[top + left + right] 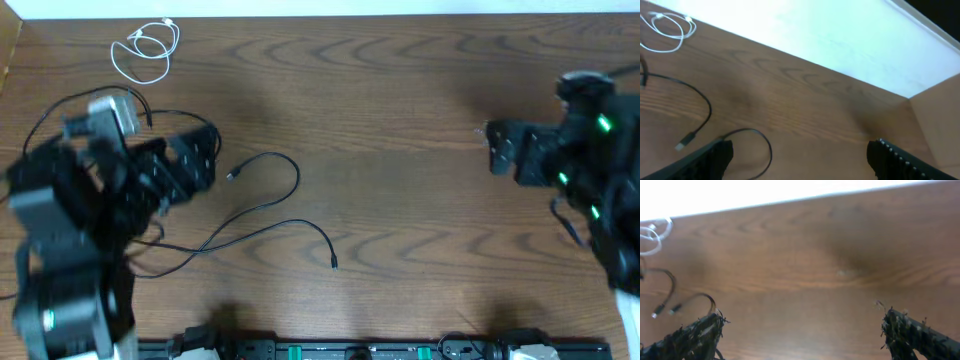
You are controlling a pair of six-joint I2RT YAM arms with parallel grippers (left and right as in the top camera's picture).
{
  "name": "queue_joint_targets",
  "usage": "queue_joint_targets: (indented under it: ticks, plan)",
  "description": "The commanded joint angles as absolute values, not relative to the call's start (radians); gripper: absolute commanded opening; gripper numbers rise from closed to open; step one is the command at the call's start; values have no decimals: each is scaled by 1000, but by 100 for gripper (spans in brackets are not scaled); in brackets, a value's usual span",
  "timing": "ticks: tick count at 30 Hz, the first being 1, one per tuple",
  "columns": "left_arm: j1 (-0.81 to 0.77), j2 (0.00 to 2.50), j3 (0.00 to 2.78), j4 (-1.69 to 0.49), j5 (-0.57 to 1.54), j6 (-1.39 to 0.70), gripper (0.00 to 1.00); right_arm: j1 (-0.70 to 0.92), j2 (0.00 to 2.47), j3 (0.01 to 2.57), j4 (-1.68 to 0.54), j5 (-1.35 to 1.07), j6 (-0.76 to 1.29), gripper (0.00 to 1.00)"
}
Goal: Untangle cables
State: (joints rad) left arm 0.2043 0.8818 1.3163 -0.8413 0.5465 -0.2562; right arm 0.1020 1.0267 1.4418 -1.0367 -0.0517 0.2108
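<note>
Overhead view: two black robot arms flank a brown wood-grain counter (400,200) strewn w/ cables. A short thin white cord (146,48) lies loosely coiled at upper left of frame, apart from the rest. Thin black cords (297,177) trail across the counter's left-centre. One curls in an open loop to a small plug near the left pincer (205,157); another runs right and ends in a plug toward the near edge. Their other ends pass under the left arm, where any crossings can't be made out.

Left pincer is released, jaws spread wide. Left wrist view shows its ribbed black fingers (715,156) apart w/ bare wood between, and a black cord's plug end and loop just beside the left-hand finger.

Right pincer (496,148), at far right and well apart from all cables, is likewise released. Right wrist view shows its fingers (912,337) wide over bare wood, w/ two black plug ends and the white coil off to the left.
</note>
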Motion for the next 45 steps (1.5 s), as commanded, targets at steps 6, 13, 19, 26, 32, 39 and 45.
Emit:
queue_joint_targets:
  ticks: [6, 13, 19, 26, 32, 39, 45]
  plan:
    - [200, 734, 1322, -959, 530, -218, 98, 105, 749, 1181, -943, -44, 186, 99]
    - [200, 716, 1322, -1013, 530, -218, 98, 105, 666, 1046, -863, -44, 186, 99]
    - [200, 716, 1322, -1013, 530, -218, 98, 105, 681, 1037, -861, -44, 186, 99]
    - [199, 716, 1322, -1013, 530, -218, 98, 105, 682, 1037, -951, -44, 186, 99]
    - [199, 716, 1322, -1013, 530, -218, 98, 105, 682, 1037, -1084, -44, 186, 99]
    - [199, 716, 1322, -1013, 530, -218, 98, 105, 682, 1037, -1219, -44, 186, 99]
    - [200, 716, 1322, -1013, 530, -218, 98, 105, 682, 1037, -1289, -44, 186, 99]
